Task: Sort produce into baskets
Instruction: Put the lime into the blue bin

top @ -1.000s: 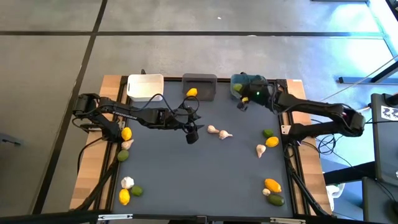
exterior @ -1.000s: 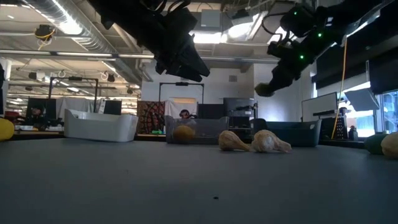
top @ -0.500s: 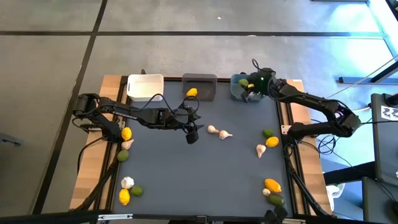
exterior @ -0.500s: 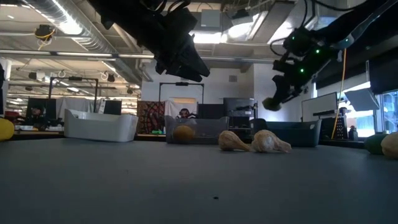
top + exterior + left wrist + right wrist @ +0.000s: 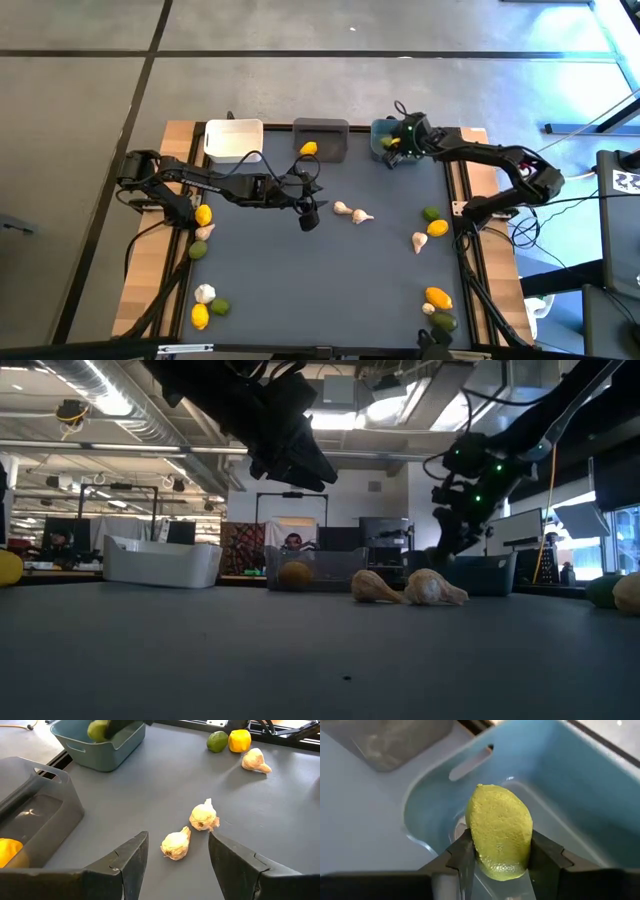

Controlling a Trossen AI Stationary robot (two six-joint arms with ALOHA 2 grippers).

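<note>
A: Near edge first — what do you see left to sort?

B: At the near corners of the table [image 5: 330, 290], loose lemons, limes and garlic bulbs; more along both side edges. Mid-table, two garlic bulbs [image 5: 190, 832] lie just ahead of your left gripper [image 5: 177, 862], which hangs over them with its fingers apart and empty.

A: And at the far edge?

B: One lemon [image 5: 309, 148] sits in the grey bin [image 5: 321, 128]; the white bin [image 5: 233, 140] looks empty. Your right gripper [image 5: 499, 857] clamps a lime [image 5: 499, 831] above the teal bin [image 5: 560, 785], not yet released. Judged so, most sorting remains.
</note>
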